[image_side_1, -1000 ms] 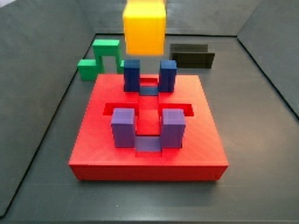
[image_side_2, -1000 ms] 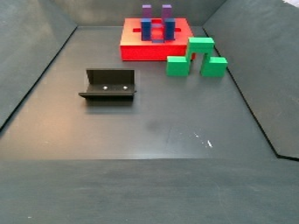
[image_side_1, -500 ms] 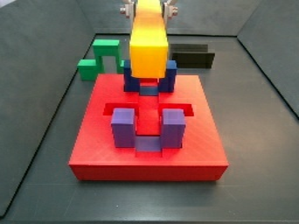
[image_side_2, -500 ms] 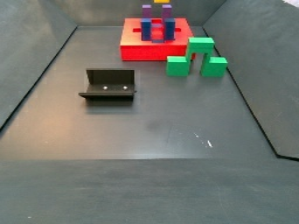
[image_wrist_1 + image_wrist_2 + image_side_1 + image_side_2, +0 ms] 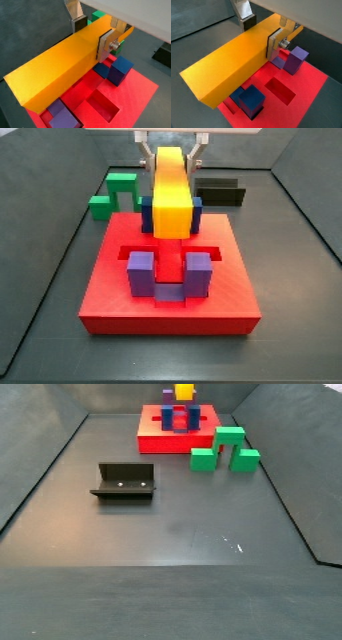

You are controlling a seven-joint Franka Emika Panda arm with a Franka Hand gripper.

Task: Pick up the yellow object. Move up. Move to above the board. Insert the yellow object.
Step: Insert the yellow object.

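My gripper [image 5: 170, 153] is shut on the yellow object [image 5: 170, 196], a long yellow-orange bar. It hangs over the far part of the red board [image 5: 114, 298], level above the far pair of blue-purple posts [image 5: 150, 212]. It does not touch the board. In both wrist views the silver fingers [image 5: 105, 44] [image 5: 274, 43] clamp the bar [image 5: 57, 70] [image 5: 231, 65] across its width near its middle. The board's recessed slots [image 5: 103, 102] [image 5: 281, 90] lie below it. In a side view the bar [image 5: 185, 391] shows only at the top edge above the board [image 5: 154, 442].
A green arch block [image 5: 118, 190] [image 5: 222, 448] stands on the dark floor beside the board. The fixture [image 5: 124, 481] [image 5: 221, 192] stands apart from the board. Grey walls enclose the floor. A near pair of posts [image 5: 168, 274] stands on the board.
The gripper has lowered the yellow bar towards the board; it is still above the far posts. The gripper has come into a side view.
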